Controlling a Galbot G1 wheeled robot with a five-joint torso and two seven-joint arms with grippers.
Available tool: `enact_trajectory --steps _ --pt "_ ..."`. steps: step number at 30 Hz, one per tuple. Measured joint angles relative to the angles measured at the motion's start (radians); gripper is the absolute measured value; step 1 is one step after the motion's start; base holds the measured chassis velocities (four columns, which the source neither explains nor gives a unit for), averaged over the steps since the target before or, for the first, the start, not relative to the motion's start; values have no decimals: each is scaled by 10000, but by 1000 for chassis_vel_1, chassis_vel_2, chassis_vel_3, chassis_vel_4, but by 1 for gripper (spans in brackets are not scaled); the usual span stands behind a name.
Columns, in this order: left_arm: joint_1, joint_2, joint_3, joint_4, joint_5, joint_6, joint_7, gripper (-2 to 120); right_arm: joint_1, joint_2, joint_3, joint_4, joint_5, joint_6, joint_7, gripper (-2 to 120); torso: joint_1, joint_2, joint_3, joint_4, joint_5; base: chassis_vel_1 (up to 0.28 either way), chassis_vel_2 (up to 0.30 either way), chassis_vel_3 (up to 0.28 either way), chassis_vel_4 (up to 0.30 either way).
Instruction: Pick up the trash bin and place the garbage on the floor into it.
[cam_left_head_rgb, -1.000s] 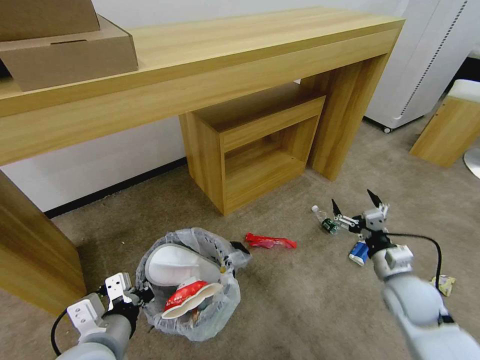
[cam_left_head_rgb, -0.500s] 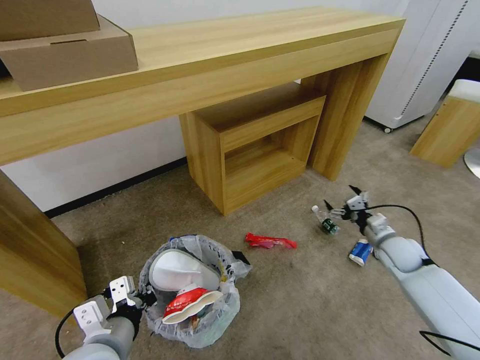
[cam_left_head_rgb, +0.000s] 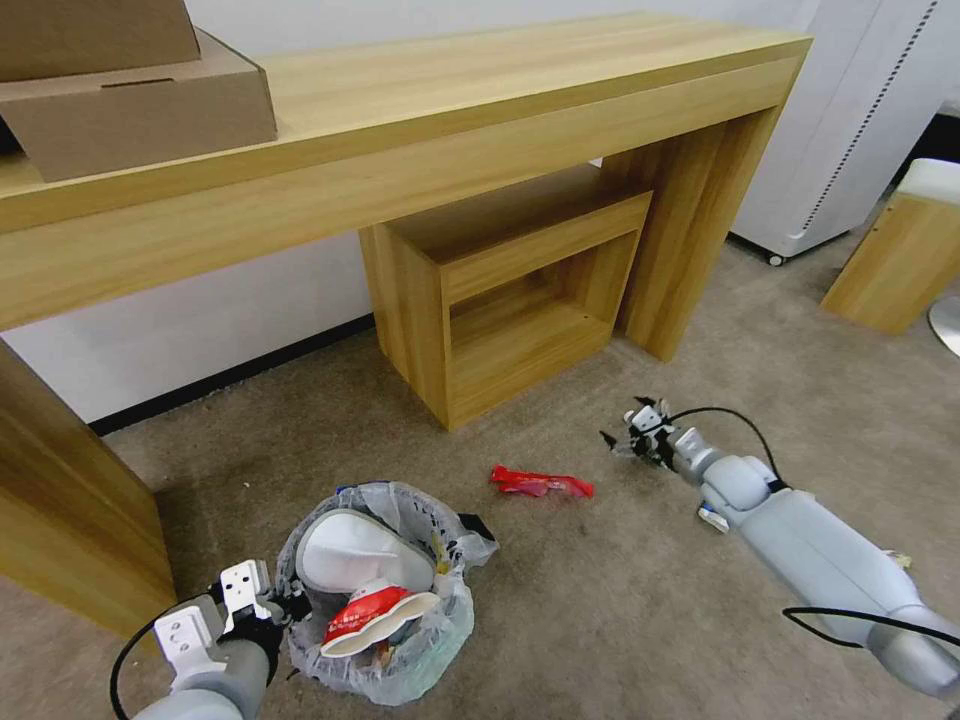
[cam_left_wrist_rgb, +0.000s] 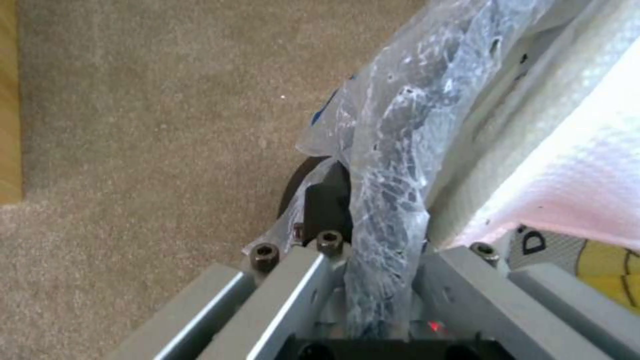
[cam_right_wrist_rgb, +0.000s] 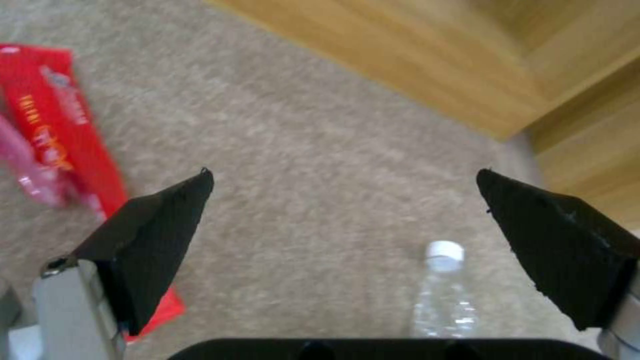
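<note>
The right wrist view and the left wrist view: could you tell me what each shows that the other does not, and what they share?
Right wrist view: the open right gripper low over the carpet, a small clear bottle with a white cap lying between its fingertips, and a red wrapper off to one side.

Left wrist view: the left gripper shut on the bagged rim of the trash bin, with a white slipper inside.

Both: beige carpet and light wooden furniture.

Trash bin (cam_left_head_rgb: 375, 600), bag-lined, upright lower left, holding slipper (cam_left_head_rgb: 345, 550) and cup (cam_left_head_rgb: 375, 618). Red wrapper (cam_left_head_rgb: 540, 484) flat mid-frame; clear bottle (cam_right_wrist_rgb: 445, 295) lies right.
</note>
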Motion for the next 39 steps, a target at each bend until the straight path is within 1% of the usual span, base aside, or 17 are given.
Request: enact_trajectory --steps 7,9,11,12,15,16,19,23,31,33,39 --pt "9 -10 98 125 166 0 6 0 261 449 -538 -487 294 -323 -323 100 0 0 0 0 -2 0 0 0 0" --pt "16 -10 119 154 224 0 12 0 303 811 -661 -784 313 -347 -333 100 0 0 0 -2 -2 0 0 0 0" --pt "30 2 130 173 256 0 12 0 373 1308 -734 -1170 178 -352 -264 100 0 0 0 0 0 0 0 0 0" --pt "30 2 130 173 256 0 12 0 373 1308 -734 -1170 178 -352 -264 100 0 0 0 0 0 0 0 0 0" --pt "67 12 138 213 313 -1 22 0 480 2084 -775 -1697 91 -258 -261 100 -1 0 0 3 2 0 0 0 0" --pt "67 12 138 213 313 -1 22 0 480 2084 -775 -1697 91 -258 -261 100 -1 0 0 3 2 0 0 0 0" --pt "102 -38 192 274 431 -6 59 0 551 2571 -772 -2106 -39 -82 -249 100 -1 0 0 3 0 0 0 0 0" --pt "96 -82 270 343 493 -7 76 0 567 2779 -692 -2418 -214 86 -237 100 0 0 -1 2 -1 0 0 0 0" --pt "30 18 276 386 522 -58 143 0 534 2719 -484 -2681 -313 231 -213 100 -1 0 -1 0 1 0 0 0 0" --pt "45 46 247 422 678 -52 258 0 514 2693 -425 -2881 -471 357 -225 100 0 0 -1 -1 0 0 0 0 0" --pt "89 34 289 447 814 -19 332 0 461 2815 -284 -3204 -614 494 -262 100 0 0 -1 0 1 0 0 0 0"
